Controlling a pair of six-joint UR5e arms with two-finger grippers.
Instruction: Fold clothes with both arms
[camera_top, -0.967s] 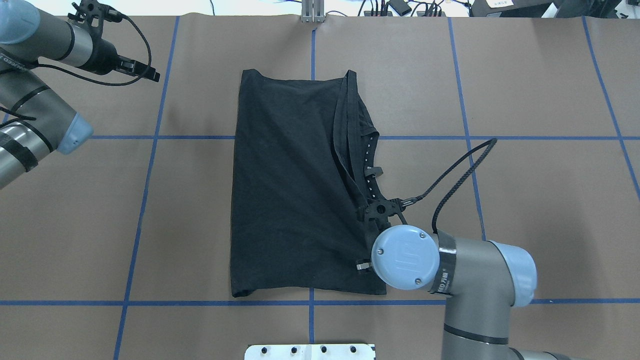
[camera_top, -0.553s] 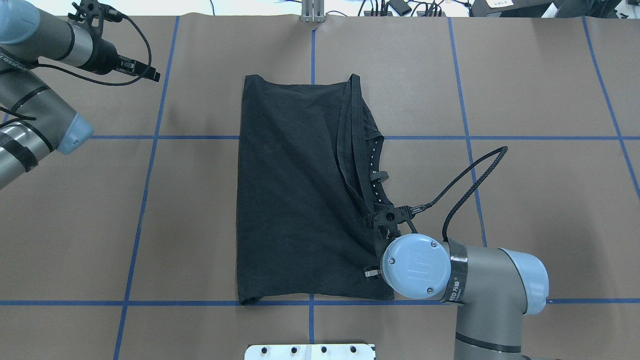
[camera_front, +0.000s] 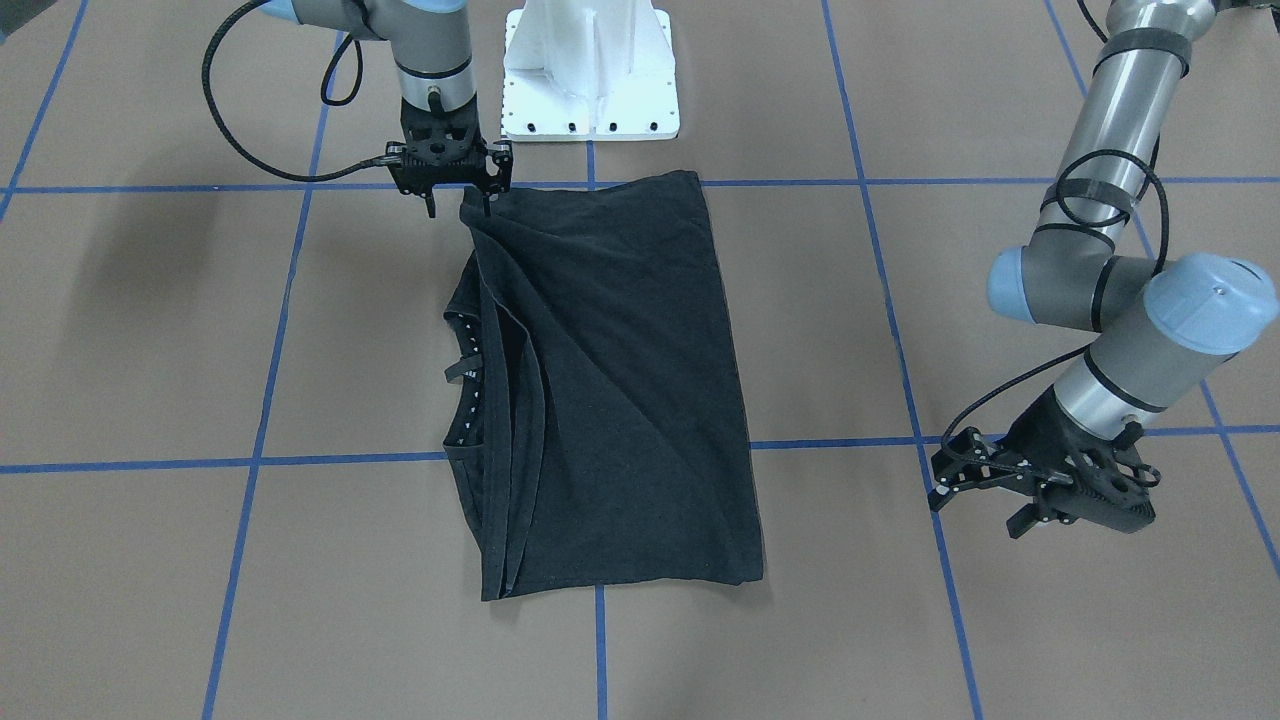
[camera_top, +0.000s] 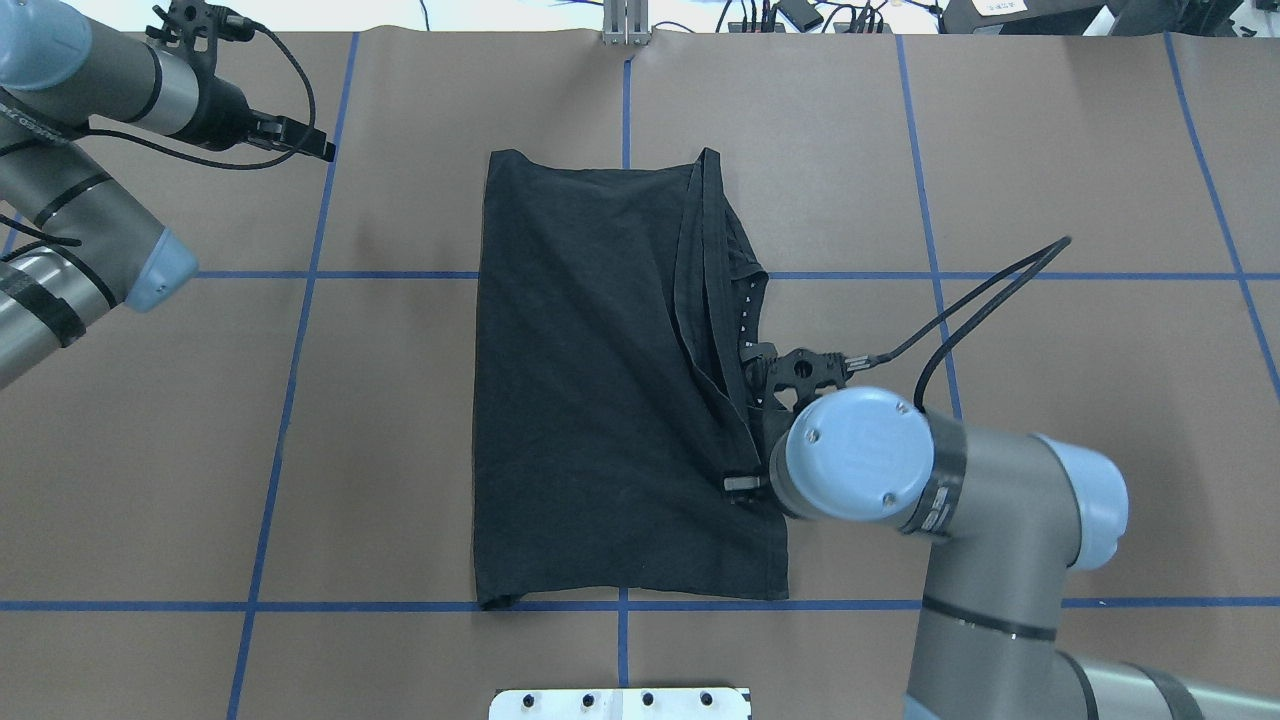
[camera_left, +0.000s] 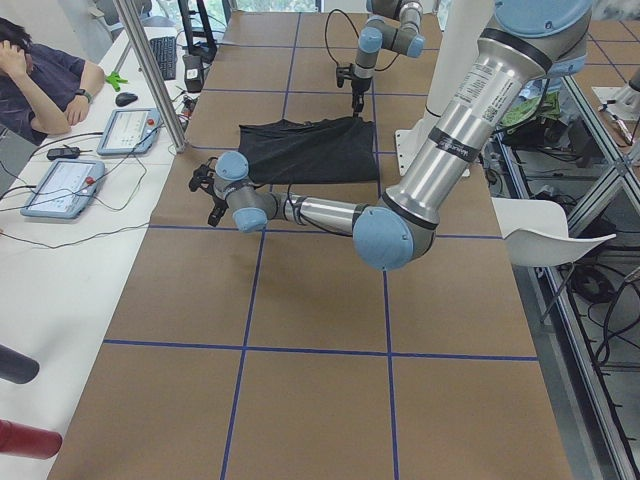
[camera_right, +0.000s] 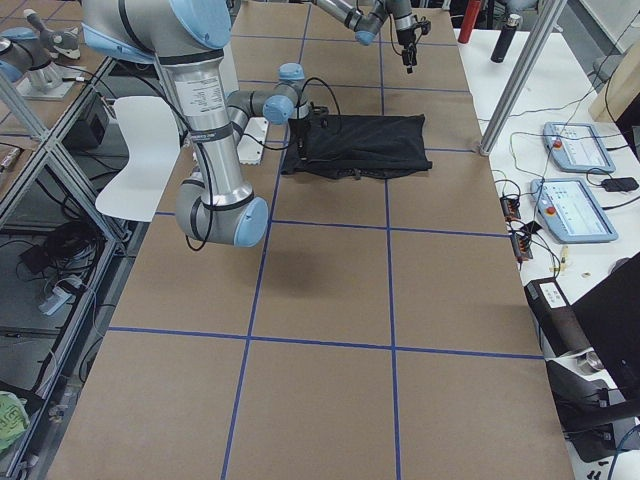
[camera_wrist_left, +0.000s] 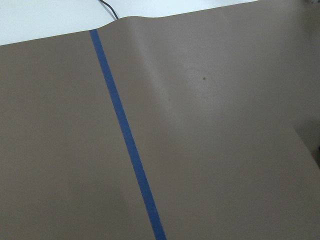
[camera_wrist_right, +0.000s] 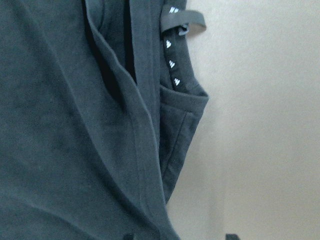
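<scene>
A brown table (camera_top: 1100, 150), divided into squares by blue tape lines (camera_top: 300, 400), fills the scene. The right arm (camera_top: 1000, 500) is brought in from the near right and bent over the right edge of the garment. The left arm (camera_top: 80, 230) is held at the far left, well apart from the cloth.

A black T-shirt (camera_top: 580, 380) is laid flat in the middle of the table. It is folded lengthwise into a long narrow panel that runs from near to far. Its right side is doubled over in several hemmed layers. A white pedestal base (camera_front: 590, 70) is set at the near edge, just beside the shirt's near hem.

The right tool (camera_front: 460, 210) is pointed down at the shirt's right edge, toward its near end. Its fingers are spread. In the right wrist view one fingertip (camera_wrist_right: 129, 235) is seen over the cloth and the other over bare table. The left tool (camera_front: 975, 510) is held over bare table beside a tape line. Its fingers appear to be spread, though they are poorly shown.

The collar (camera_top: 745, 320) is exposed along the right side, lined with small white marks (camera_wrist_right: 172, 65).
</scene>
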